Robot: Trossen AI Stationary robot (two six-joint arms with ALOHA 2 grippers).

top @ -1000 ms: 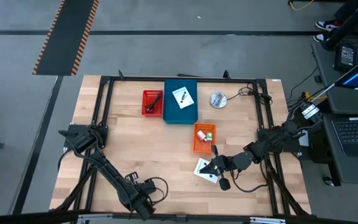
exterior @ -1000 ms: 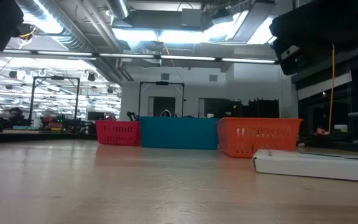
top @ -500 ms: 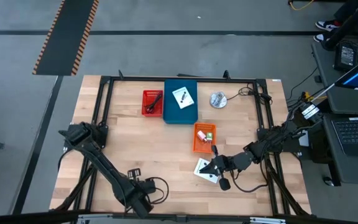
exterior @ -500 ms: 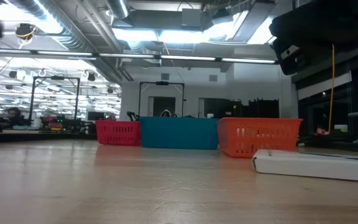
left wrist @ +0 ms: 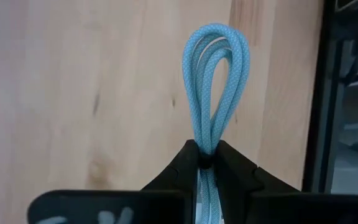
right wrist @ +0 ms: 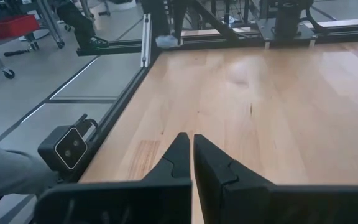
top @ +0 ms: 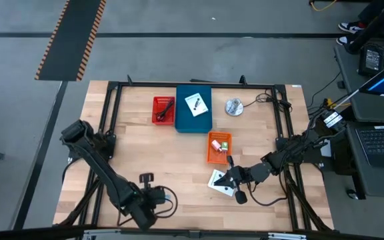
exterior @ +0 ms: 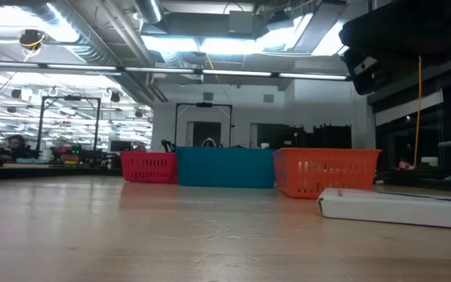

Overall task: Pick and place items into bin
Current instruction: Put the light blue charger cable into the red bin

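Left gripper (left wrist: 205, 163) pinches the looped light-blue cable (left wrist: 216, 87) above the wooden table (top: 179, 160), toward 7 o'clock on it.

The left fingers are narrowed onto the folded cable strands, the loop sticking out past the tips. The right gripper (right wrist: 192, 146), toward 5 o'clock, has its fingers pressed together on nothing, beside a white card (top: 219, 181). Near 12 o'clock sit the red bin (top: 163, 110) and the blue bin (top: 193, 120), a second white card (top: 196, 104) lying in the blue one. The orange bin (top: 217, 148) is just right of center.
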